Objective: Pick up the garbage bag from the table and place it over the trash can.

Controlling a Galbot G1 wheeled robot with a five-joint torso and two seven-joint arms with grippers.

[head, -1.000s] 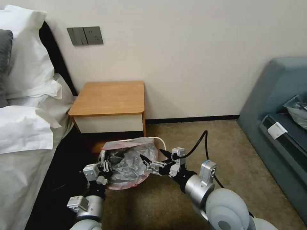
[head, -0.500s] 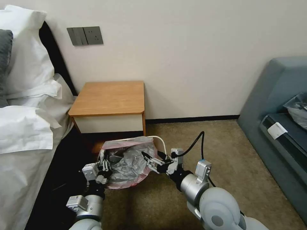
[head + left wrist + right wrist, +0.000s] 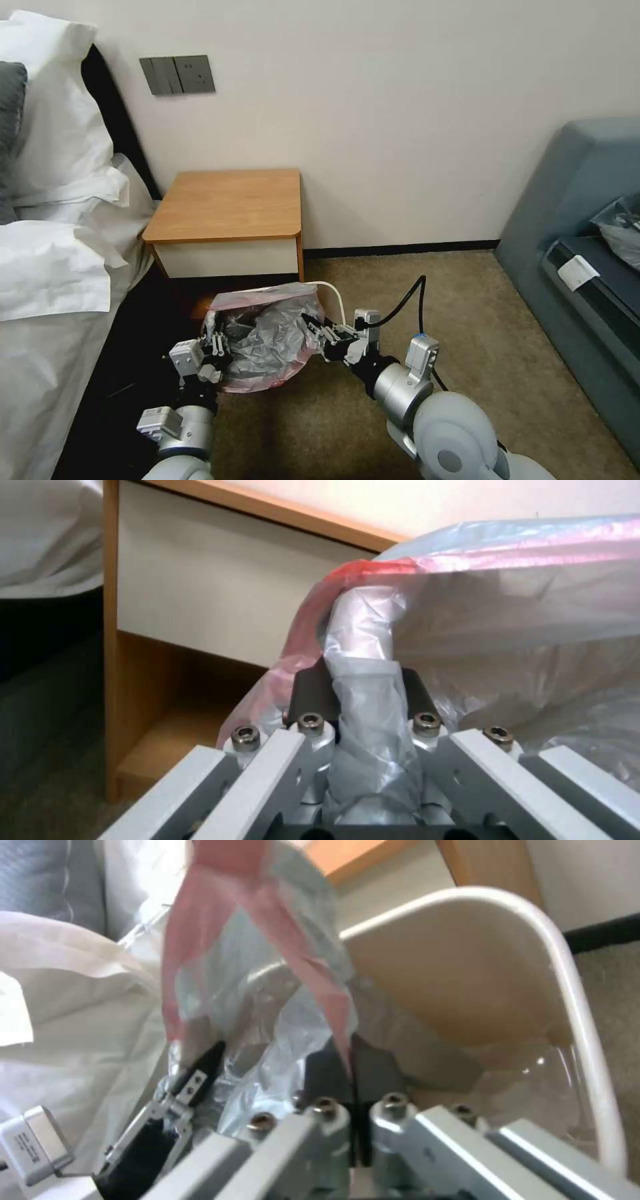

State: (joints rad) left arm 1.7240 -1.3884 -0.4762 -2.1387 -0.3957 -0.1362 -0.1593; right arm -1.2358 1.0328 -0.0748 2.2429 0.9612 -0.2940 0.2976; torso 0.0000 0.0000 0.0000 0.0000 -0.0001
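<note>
Right, the garbage bag (image 3: 267, 337) is off the table (image 3: 227, 203) and down at floor level, just in front of it, bunched over the mouth of the trash can (image 3: 337, 297), whose white rim peeks out at the bag's far right corner. The pink edge runs along the far side and the near side of the bag, so the mouth looks partly spread.

On the near-left corner, the left claw (image 3: 217, 347) is pinching the bag; from its wrist camera a twisted rope of plastic sits clamped between the dark pads (image 3: 312, 692), pink hem (image 3: 373, 567) arching above. On the right side, the right claw (image 3: 313, 327) is pressed together on a pink strip of the hem, and its wrist camera looks straight into the bin's bare cream inside wall (image 3: 453, 970), so that side isn't lined yet.

To my eye the job is well along but the hem isn't seated. Done well, this step wants both claws drawing apart evenly to keep the mouth taut, then carrying the hem out past the rolled rim and down, without tearing that thin film.
</note>
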